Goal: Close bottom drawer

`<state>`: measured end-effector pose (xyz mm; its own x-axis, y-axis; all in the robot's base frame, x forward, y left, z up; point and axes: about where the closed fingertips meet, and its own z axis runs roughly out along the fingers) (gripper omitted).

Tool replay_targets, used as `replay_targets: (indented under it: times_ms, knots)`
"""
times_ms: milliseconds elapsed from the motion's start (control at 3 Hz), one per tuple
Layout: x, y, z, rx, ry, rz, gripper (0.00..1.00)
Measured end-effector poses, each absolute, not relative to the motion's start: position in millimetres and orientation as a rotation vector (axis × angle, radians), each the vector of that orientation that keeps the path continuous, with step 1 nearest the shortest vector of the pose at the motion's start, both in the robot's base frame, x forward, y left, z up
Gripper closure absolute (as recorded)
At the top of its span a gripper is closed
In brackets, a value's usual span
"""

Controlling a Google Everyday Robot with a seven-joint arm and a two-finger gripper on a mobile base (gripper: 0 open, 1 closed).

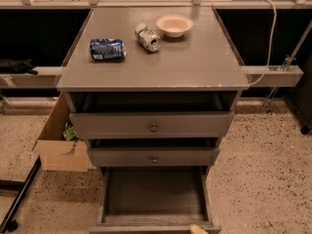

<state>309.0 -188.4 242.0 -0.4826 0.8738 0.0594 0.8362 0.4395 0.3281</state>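
scene: i am looking down from the front at a grey cabinet (pixel 161 65) with three drawers, standing on a speckled floor (pixel 263 179).
bottom drawer (pixel 153 194): pulled far out towards me, the narrowest of the three. i see its long shallow box with a bare floor and nothing in it. its plain front edge runs along the lower border of my view.
gripper (pixel 197 229): only a small pale tan tip shows, at the very bottom edge, at the front edge of the bottom drawer and near its right end. i cannot tell whether it touches the drawer.
gripper opening: i cannot tell, nor whether it has hold of anything.
middle drawer (pixel 122 156): out a little way, a small knob at the centre of its front.
top drawer (pixel 112 125): the widest, also out a little, with a round metal knob.
cabinet top: a blue can (pixel 107 49) lies on its side at the left. a dented silver and green can (pixel 148 37) lies on its side near the middle. a pale bowl (pixel 174 25) stands upright just beside that can, to its right.
left of the cabinet: an open cardboard box (pixel 61 150) on the floor, something green inside.
right side: a white cable (pixel 270 38) hangs down behind the cabinet.
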Motion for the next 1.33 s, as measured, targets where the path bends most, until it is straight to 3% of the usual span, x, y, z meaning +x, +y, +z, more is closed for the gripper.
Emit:
replay_targets:
  times_ms: [333,667,1333]
  knots:
    - [309.4,-188.0,241.6,1.521,2.568,0.471,0.00]
    - [309.4,-188.0,241.6,1.521,2.568,0.471,0.18]
    - [309.3,-188.0,241.6,1.521,2.568,0.471,0.65]
